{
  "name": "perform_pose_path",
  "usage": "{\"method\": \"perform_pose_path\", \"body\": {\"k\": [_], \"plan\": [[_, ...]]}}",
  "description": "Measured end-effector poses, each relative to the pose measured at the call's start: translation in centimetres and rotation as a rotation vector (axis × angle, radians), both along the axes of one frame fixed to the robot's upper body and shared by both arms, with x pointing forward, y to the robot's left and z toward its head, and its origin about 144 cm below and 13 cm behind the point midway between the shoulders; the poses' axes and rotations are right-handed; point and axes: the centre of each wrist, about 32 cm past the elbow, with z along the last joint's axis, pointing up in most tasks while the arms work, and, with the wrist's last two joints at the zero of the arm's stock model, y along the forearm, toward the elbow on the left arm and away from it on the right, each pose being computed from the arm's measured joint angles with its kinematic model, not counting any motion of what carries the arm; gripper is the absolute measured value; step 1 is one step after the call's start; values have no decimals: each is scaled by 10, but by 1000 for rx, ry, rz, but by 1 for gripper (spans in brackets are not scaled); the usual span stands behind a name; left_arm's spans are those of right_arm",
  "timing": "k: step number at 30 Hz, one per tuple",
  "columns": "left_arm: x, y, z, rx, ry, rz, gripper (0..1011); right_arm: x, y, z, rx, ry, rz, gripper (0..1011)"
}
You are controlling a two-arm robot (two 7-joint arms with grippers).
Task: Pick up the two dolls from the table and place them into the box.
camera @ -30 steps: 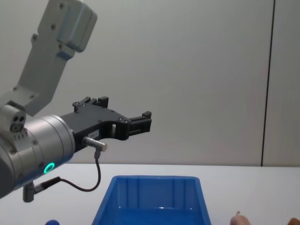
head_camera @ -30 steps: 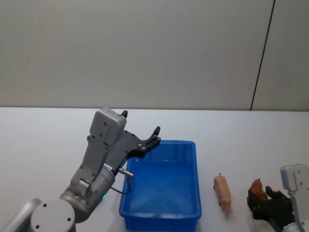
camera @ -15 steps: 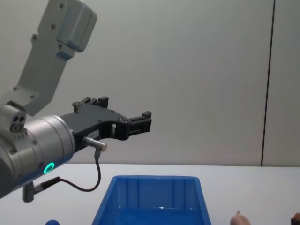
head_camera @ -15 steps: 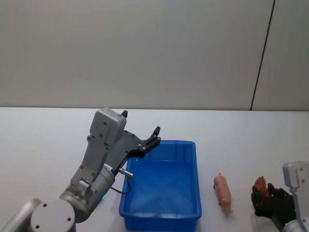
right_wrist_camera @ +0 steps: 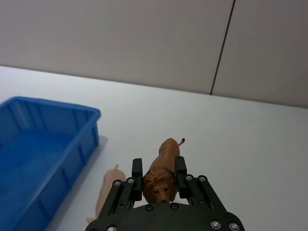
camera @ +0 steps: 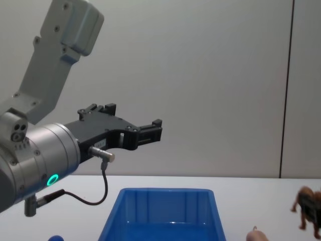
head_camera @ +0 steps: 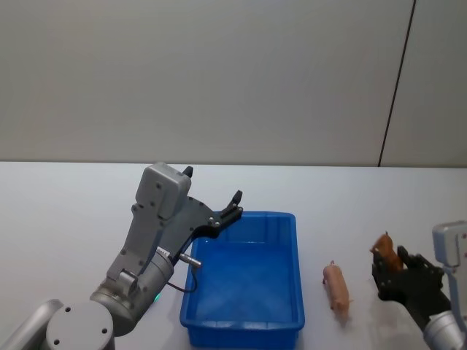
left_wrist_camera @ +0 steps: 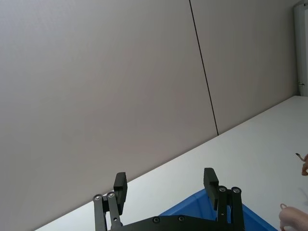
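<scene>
The brown lion doll [head_camera: 384, 246] [right_wrist_camera: 169, 148] [camera: 306, 203] hangs clear of the table [head_camera: 66, 211], right of the box, with my right gripper [head_camera: 391, 271] [right_wrist_camera: 159, 165] shut on its body. Between the lion and the box, the pale pink doll [head_camera: 336, 287] [right_wrist_camera: 104, 190] [camera: 254, 234] lies on the tabletop. The blue box [head_camera: 298, 271] [right_wrist_camera: 92, 115] [camera: 165, 191] sits in the middle with nothing in it. Over the box's far left corner my left gripper [head_camera: 213, 185] [left_wrist_camera: 164, 178] [camera: 131, 115] hovers open, holding nothing.
A plain grey wall with a dark vertical seam [head_camera: 396, 80] stands behind the table. White tabletop stretches left of the box and beyond it. A small blue object [camera: 55, 237] shows at the chest view's lower left edge.
My right gripper has risen with the lion, lifting it off the table. The left arm, the pink doll and the box have not moved.
</scene>
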Motion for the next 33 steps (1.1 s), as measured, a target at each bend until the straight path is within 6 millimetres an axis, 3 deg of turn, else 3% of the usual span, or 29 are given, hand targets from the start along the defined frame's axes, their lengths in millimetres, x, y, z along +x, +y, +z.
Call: {"method": "perform_pose_path", "body": {"k": [18,33], "plan": [[0,0,0,0,0,0,1001,11,12,25,73,-143,236,386],[0,0,0,0,0,0,1001,33,37,21,99,-161,457,387]]}}
